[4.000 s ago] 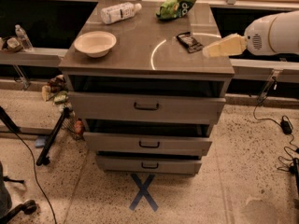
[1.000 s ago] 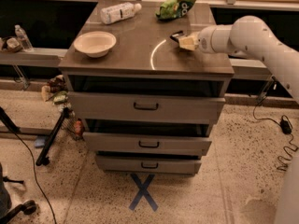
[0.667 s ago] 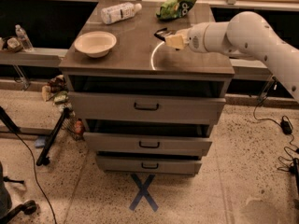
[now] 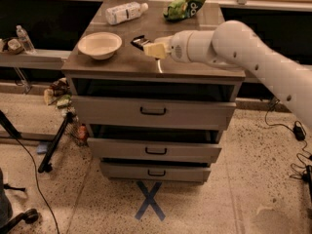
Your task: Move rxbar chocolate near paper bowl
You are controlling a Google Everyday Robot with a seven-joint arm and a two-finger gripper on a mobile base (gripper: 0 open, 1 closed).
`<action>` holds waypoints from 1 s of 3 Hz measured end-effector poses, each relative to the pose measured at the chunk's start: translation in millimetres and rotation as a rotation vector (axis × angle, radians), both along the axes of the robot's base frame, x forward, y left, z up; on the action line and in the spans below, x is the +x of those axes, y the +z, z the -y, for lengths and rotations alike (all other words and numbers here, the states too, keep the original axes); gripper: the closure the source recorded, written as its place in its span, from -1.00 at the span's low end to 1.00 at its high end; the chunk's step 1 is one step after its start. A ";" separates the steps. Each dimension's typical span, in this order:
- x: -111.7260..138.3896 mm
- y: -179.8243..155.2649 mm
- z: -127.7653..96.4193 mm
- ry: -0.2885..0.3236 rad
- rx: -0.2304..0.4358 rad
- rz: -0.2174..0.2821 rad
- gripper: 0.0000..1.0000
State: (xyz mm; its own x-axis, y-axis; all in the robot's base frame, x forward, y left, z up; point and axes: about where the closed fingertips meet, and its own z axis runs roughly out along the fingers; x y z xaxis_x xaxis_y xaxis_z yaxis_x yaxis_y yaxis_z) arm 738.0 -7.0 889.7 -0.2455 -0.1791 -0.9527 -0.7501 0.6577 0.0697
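End effector (image 4: 152,49) at upper centre of frame, low over counter (image 4: 122,63), closed on rxbar chocolate (image 4: 139,42), only the bar's black end poking out leftward, rest hidden inside the grip, just right of paper bowl (image 4: 100,45), not touching it; wrapper print unreadable.

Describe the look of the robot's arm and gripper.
The arm is smooth white, built of thick rounded tubular segments, with a round grey disc at the wrist. The gripper, over the cabinet top near the paper bowl, is pale yellow and blocky. No cables or markings show.
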 end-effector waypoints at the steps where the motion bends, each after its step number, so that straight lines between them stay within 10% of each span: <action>1: 1.9 -9.4 -30.8 0.027 0.008 0.011 1.00; 3: 9.7 -25.8 -65.6 0.079 -0.026 0.060 1.00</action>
State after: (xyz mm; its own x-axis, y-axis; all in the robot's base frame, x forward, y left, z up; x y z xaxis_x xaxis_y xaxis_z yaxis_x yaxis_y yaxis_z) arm 747.7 58.6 863.9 -0.1718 -0.2205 -0.9601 -0.8022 0.5970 0.0065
